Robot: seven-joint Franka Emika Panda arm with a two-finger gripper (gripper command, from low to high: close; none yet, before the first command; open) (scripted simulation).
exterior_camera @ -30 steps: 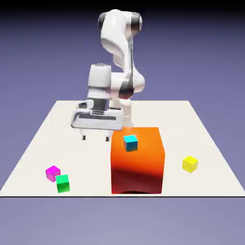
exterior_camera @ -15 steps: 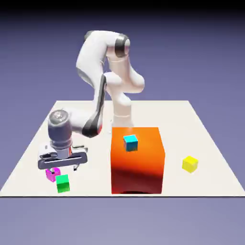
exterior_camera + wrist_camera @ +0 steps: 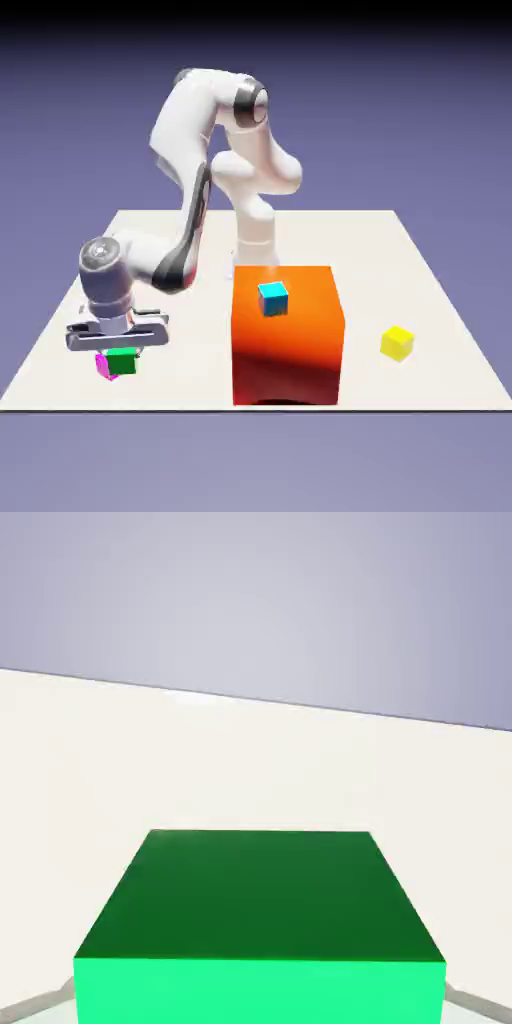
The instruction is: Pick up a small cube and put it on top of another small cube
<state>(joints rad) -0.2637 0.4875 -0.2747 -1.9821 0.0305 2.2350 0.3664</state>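
The small bright green cube (image 3: 122, 362) sits between the fingers of my gripper (image 3: 119, 354) at the exterior view's front left, just off the table. In the hand view the green cube (image 3: 260, 927) fills the lower middle, and thin grey slivers of my fingertips (image 3: 28, 1008) show at its bottom corners. The gripper is shut on it. A small magenta cube (image 3: 102, 366) peeks out just left of the green one, mostly hidden behind it and the hand.
A big orange block (image 3: 288, 345) stands at the front middle with a small cyan cube (image 3: 273, 298) on top. A small yellow cube (image 3: 397, 343) lies to its right. The white table (image 3: 400, 250) stretches behind them.
The arm swung from the table's middle down to the front left. The jaws closed on the green cube, which now sits slightly higher and further left than before.
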